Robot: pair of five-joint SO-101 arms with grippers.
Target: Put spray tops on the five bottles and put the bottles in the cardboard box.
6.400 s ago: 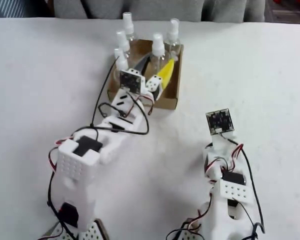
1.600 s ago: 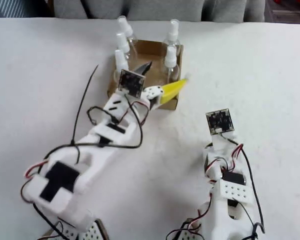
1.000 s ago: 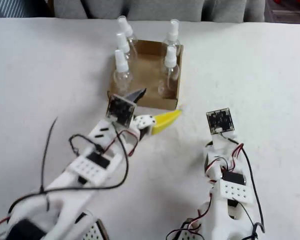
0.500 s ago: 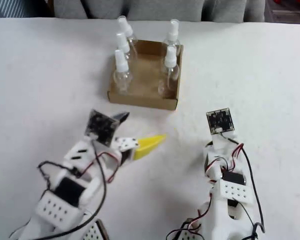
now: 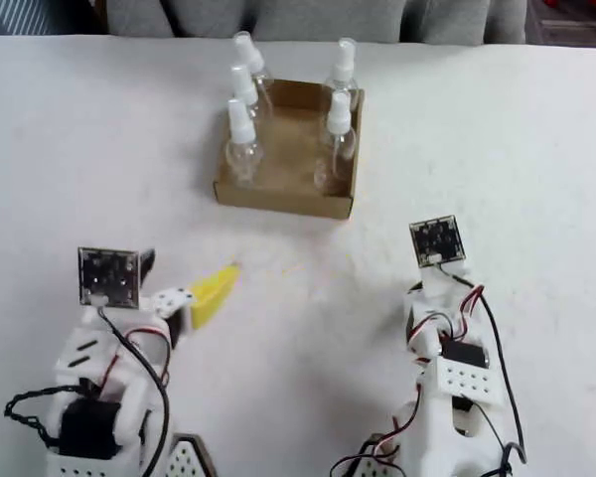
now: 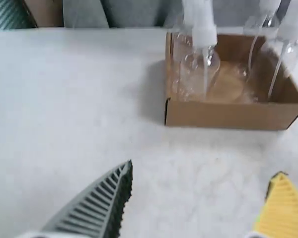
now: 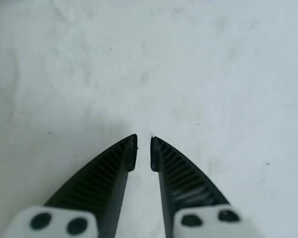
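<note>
Overhead, you have the cardboard box at about 12 o'clock from the table's middle. Five bottles stand at it, each wearing a spray top. Four are plainly inside. The fifth is at the box's 11 o'clock corner, and you cannot tell whether it is within the rim. Your left gripper is at roughly 8 o'clock, well apart from the box, spread wide and holding nothing. Your right arm stands at about 5 o'clock, with its camera board covering its tip.

From your left wrist, the left gripper is splayed, grey finger and yellow finger far apart over bare table. The cardboard box sits ahead with clear bottles upright inside.

From your right wrist, the right gripper hangs over bare table. Its black fingers are drawn nearly together, with a thin slit left between the tips and nothing gripped.
</note>
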